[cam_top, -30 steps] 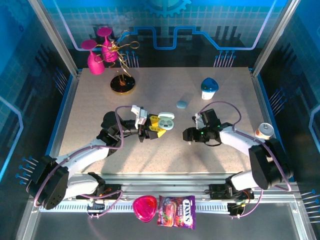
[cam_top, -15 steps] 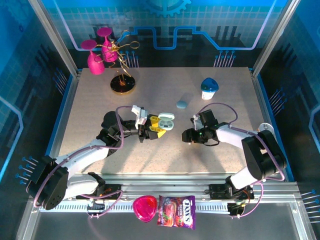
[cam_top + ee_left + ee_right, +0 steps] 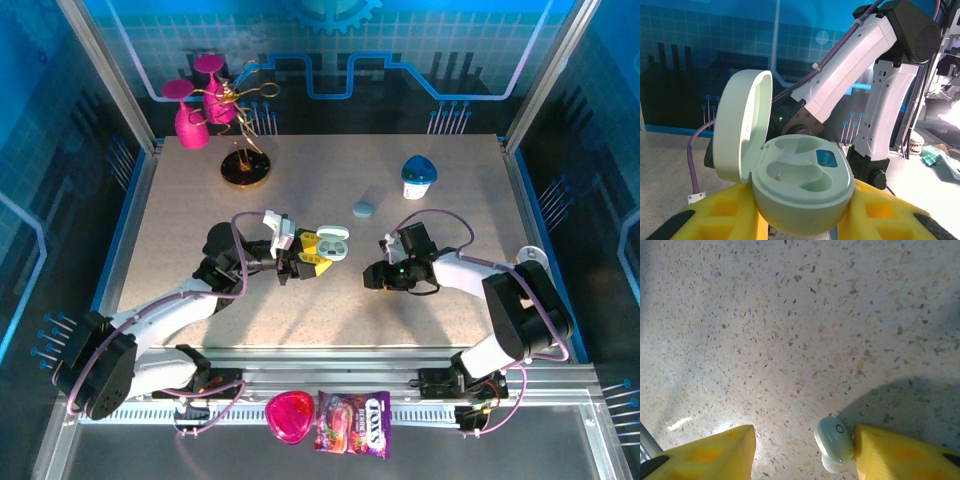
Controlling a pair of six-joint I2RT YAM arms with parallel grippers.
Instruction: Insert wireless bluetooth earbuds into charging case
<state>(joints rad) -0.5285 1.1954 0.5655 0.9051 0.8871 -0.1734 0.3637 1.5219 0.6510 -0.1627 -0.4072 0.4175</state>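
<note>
Earbud pick-up step. The right gripper (image 3: 802, 450), fingers spread, straddles an earbud (image 3: 835, 442) lying on the speckled table (image 3: 790, 340), touching one yellow pad. The left gripper (image 3: 305, 256) pinches the open charging case (image 3: 800, 185), whose sockets look empty. Next move calls for closing squarely on the bud.

A speckled beige stone-look desk (image 3: 180, 220) sits in a booth walled by glossy blue panels (image 3: 430, 60) printed with a pale grid, a cog and circuit lines — silver metal posts (image 3: 112, 80) frame the corners. A slotted aluminium rail (image 3: 560, 408) runs along the near edge, and a bright glare patch (image 3: 682, 423) lies on the desk.
</note>
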